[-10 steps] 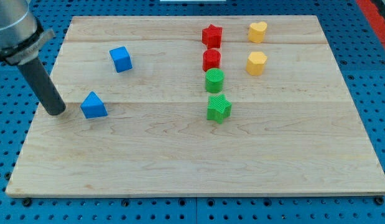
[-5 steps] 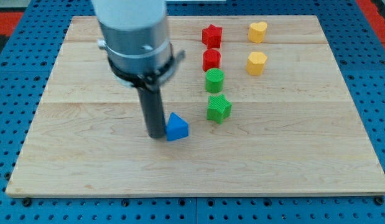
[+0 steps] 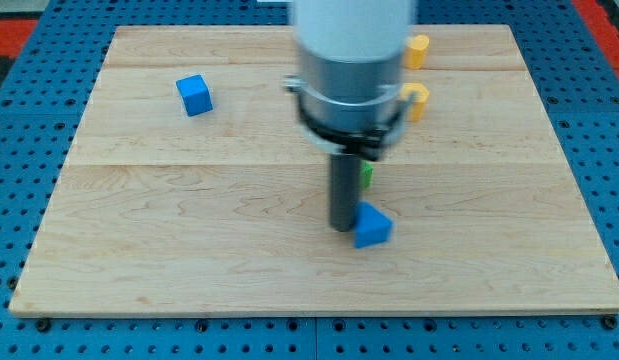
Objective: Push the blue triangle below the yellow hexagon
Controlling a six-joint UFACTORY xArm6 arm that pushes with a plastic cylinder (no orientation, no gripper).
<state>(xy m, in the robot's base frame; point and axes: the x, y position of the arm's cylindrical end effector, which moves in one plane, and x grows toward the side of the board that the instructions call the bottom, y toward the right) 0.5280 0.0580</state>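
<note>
Near the middle of the pale wooden board surface, toward the view's bottom, we see my tip resting on the wood with the small blue triangle block touching it on the view's right. We carry no pincer, only the straight dark rod, so no open or closed state can be told. The rod rises from my tip into a wide grey and white arm body that fills the upper middle of the view and hides whatever lies behind it.

Up and to the view's right of the blue triangle, the yellow hexagon block peeks out from behind the arm body, only its right part showing. A second yellow block, its shape unclear to us because it too is partly covered, sits above the hexagon near the view's top edge. The blue triangle lies lower on the board than the yellow hexagon and a little to the view's left of it, well apart.

Just right of the rod, a sliver of a green block shows; we cannot tell its shape. A blue cube block stands alone at the view's upper left, well apart from everything else.
</note>
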